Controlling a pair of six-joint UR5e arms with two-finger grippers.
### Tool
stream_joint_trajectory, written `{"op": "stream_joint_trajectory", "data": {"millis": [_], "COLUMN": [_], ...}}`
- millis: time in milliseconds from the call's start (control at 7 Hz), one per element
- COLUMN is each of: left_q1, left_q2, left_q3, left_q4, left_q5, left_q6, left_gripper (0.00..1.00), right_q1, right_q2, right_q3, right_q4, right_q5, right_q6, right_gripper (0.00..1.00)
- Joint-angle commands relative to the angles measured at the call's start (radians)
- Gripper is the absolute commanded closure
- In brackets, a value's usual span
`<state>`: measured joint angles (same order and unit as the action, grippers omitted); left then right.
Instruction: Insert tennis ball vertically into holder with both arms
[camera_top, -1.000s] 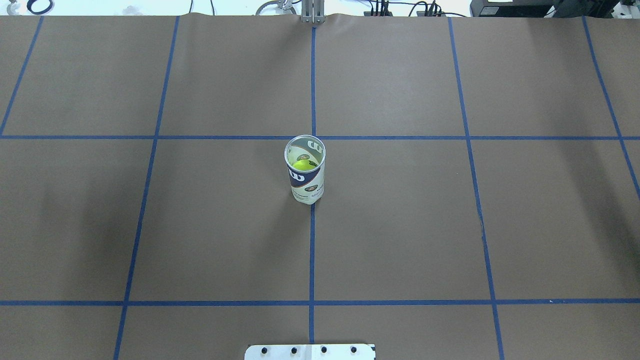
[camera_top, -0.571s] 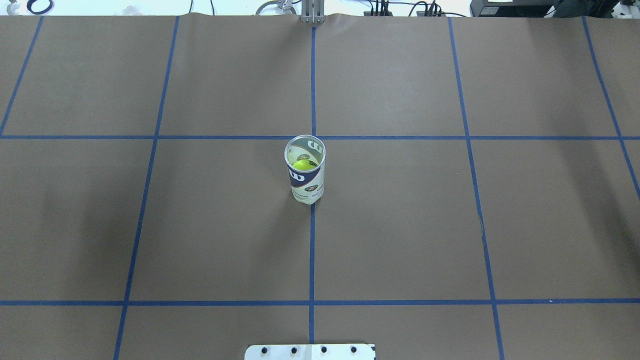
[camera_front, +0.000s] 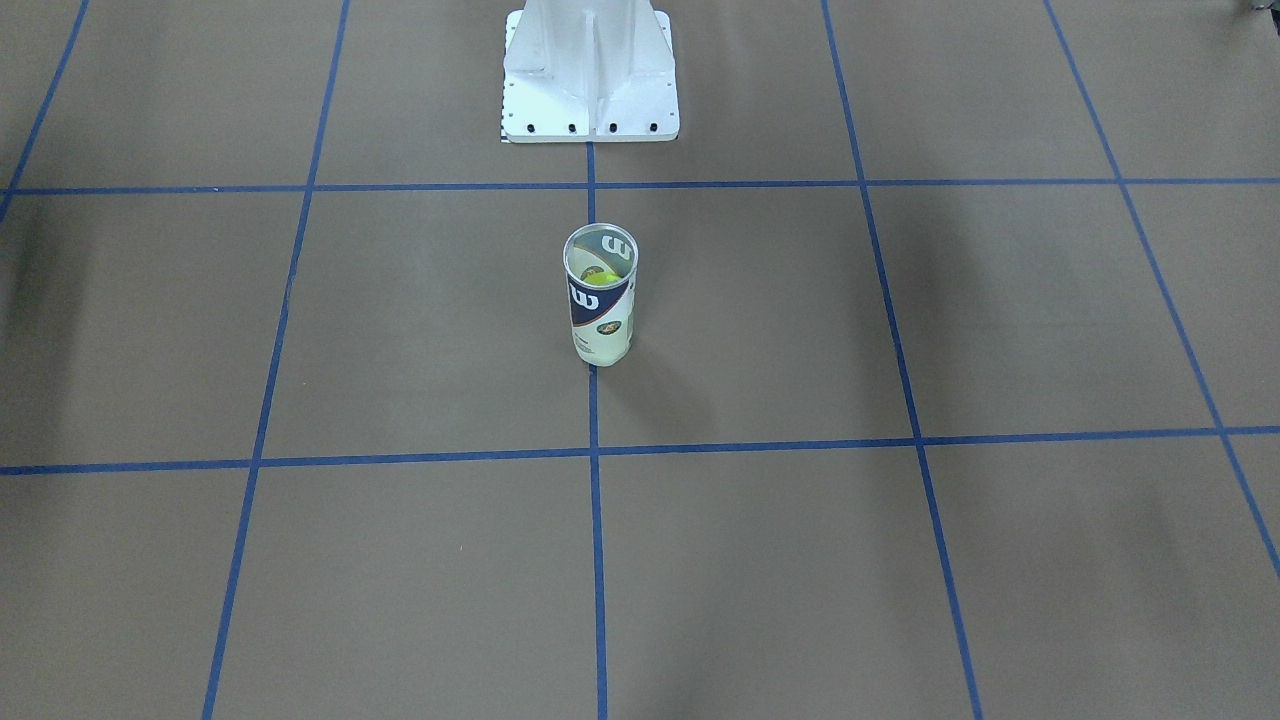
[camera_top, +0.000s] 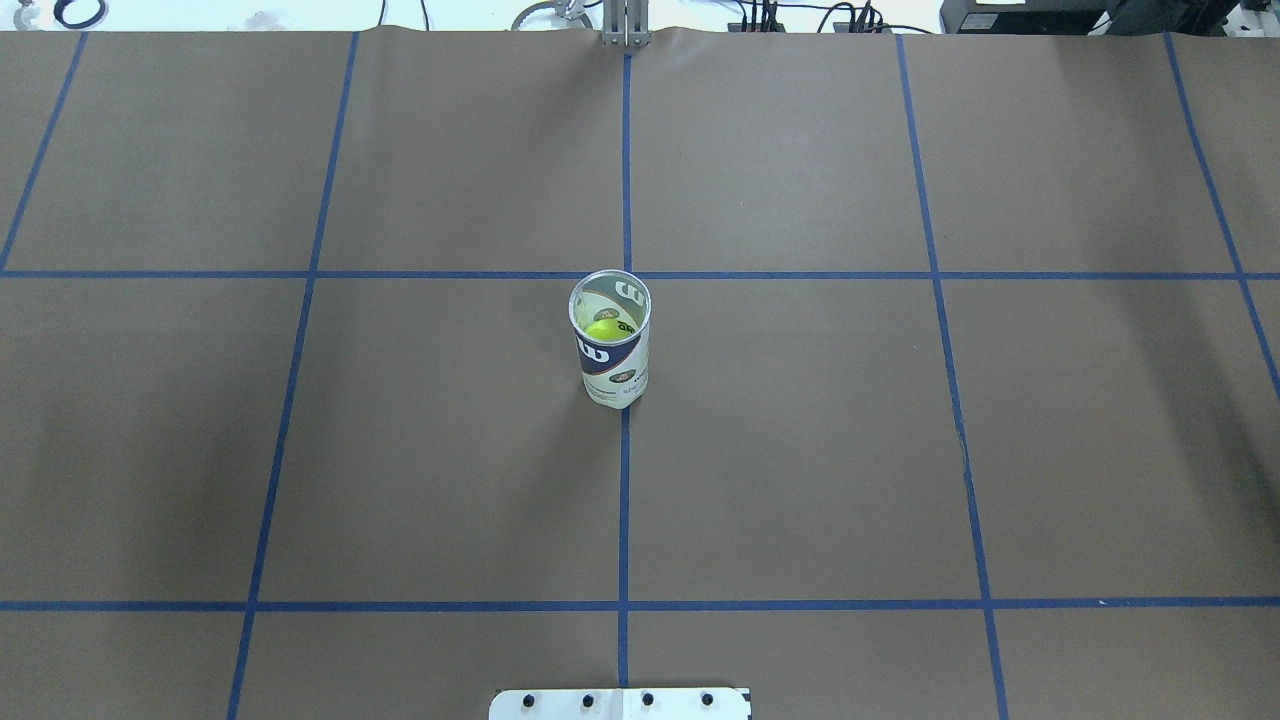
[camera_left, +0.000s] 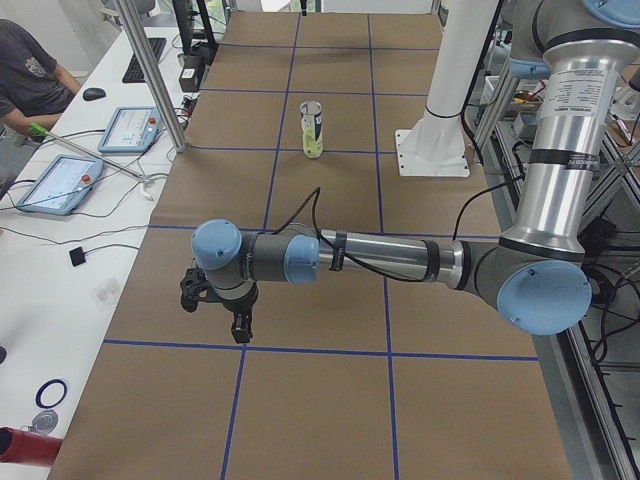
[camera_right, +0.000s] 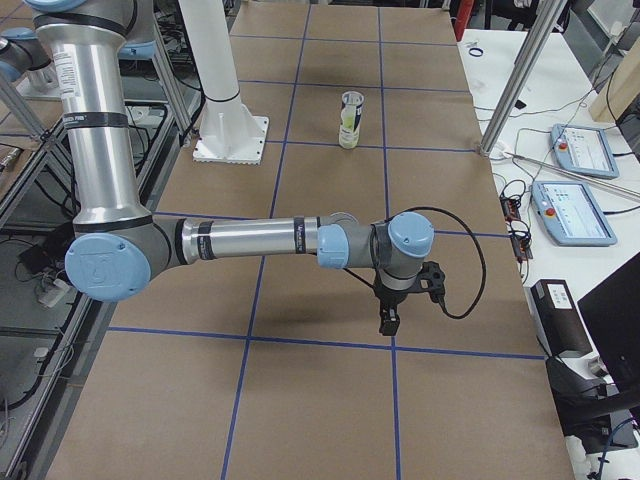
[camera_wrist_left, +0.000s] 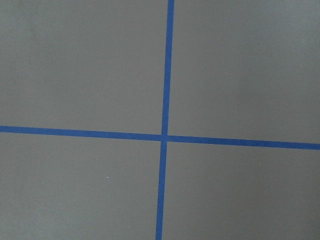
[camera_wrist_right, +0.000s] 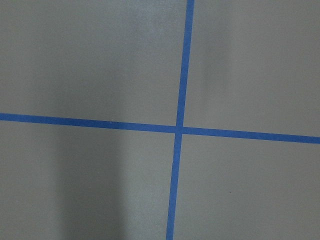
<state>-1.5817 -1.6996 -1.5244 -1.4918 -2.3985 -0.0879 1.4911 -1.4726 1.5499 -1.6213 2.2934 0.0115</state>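
Observation:
The holder, a clear tube with a silver rim and a navy "W" label, stands upright at the table's centre on the middle tape line. It also shows in the front view and both side views. A yellow-green tennis ball sits inside it. My left gripper hangs over the table's left end, far from the holder. My right gripper hangs over the right end. Both grippers are open. Both wrist views show only brown paper and blue tape.
The white bolted pedestal base stands at the robot's side of the table. Blue tape lines grid the brown paper. An operator, tablets and frame posts line the far edge.

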Motion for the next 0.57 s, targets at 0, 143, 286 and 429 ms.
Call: {"op": "stream_joint_trajectory", "data": {"millis": [0,143,286,429], "left_q1": [-0.004,-0.004,-0.004,-0.003], "left_q2": [0.067,0.069,0.083,0.11], "left_q3": [-0.029,-0.04,-0.049,-0.093], "left_q4": [-0.004,-0.004,-0.005,-0.005], "left_q5": [0.001,0.001,0.001,0.005], "left_q6": [-0.021,-0.047,-0.047,-0.049], "left_gripper": [0.0,0.0,0.0,0.0], "right_q1": [0.0,0.0,0.0,0.0], "right_q2": [-0.005,-0.012,-0.017,-0.029], "right_q3": [-0.005,-0.01,-0.01,-0.01], "right_q4": [0.0,0.0,0.0,0.006], "right_q5": [0.008,0.012,0.011,0.014], "right_q6": [0.005,0.007,0.011,0.011], "right_gripper": [0.01,0.01,0.01,0.01]}}
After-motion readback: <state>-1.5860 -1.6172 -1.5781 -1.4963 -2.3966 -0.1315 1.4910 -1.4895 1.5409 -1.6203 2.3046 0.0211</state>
